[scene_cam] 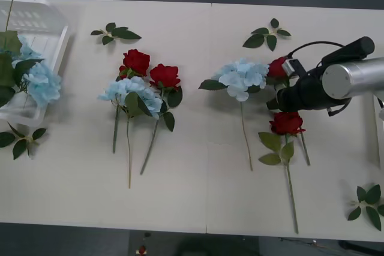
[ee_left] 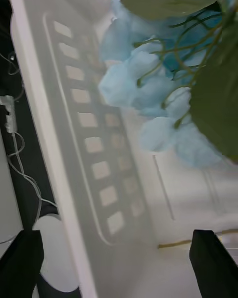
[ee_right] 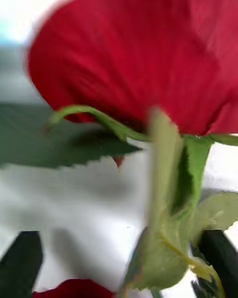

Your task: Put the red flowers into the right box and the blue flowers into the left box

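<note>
My right jaws sit apart around a red rose beside the blue cluster; left jaws apart.

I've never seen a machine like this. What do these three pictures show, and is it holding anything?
It is a two-armed robot. The wide picture looks down on a white table strewn with artificial red roses and pale-blue flower clusters. The other two come from cameras on its wrists. The right gripper is open, close to one rose. The left gripper is open over the white slotted plastic box, where a blue flower lies. Nothing is gripped.
</note>
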{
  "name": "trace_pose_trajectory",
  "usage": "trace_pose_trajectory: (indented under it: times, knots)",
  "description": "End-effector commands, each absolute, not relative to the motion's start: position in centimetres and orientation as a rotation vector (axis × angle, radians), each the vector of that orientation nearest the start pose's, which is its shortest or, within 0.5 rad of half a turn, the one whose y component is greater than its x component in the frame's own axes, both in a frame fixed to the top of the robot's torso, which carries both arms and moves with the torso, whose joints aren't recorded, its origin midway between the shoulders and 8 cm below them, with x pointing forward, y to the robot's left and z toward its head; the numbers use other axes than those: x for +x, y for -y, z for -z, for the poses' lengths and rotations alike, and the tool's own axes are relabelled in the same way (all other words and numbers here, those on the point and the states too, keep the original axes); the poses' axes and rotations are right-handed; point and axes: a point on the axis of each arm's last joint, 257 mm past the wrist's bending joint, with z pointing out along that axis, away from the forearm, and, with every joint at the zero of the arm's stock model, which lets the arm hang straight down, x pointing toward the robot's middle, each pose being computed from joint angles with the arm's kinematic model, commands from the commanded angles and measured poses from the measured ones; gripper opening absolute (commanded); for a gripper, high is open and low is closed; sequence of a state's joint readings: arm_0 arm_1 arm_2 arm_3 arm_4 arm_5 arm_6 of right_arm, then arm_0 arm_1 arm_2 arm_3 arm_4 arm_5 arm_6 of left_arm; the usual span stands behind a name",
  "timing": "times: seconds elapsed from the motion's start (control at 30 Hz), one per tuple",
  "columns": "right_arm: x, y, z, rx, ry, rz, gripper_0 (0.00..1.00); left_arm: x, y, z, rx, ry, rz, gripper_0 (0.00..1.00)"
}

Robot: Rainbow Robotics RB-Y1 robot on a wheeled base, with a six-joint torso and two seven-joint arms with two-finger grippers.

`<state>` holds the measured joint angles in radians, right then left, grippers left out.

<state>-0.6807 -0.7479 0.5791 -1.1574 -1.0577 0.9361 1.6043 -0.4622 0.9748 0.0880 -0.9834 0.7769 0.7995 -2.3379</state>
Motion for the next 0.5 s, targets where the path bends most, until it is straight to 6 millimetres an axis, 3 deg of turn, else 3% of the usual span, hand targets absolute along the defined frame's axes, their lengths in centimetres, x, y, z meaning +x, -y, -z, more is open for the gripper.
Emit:
trace_pose_trajectory:
  times: [0.03,0.07,0.1,0.23,0.37,0.5]
  knots:
    - [57.9,26.2,29.3,-0.445,-2.504,-0.17,0.68,54.8,-62.1,13.1,0.46,-2.234,-0.596,0.88]
    - [57.9,26.4,29.4,-0.447,-2.506,-0.164,0.57,54.6,-61.6,12.5,0.459,-2.239,-0.563,0.88]
    - [57.9,26.4,29.5,-0.445,-2.507,-0.164,0.52,54.5,-61.3,12.2,0.457,-2.242,-0.545,0.88]
    - [58.0,26.7,29.3,-0.452,-2.503,-0.154,0.02,53.8,-57.4,9.1,0.515,-2.232,-0.408,0.88]
    - [58.2,27.3,28.9,-0.439,-2.499,-0.15,0.0,53.3,-51.8,6.6,0.595,-2.19,-0.23,0.88]
    - [58.8,28.3,27.5,-0.402,-2.482,-0.155,0.0,52.8,-48.0,6.0,0.58,-2.189,-0.065,0.88]
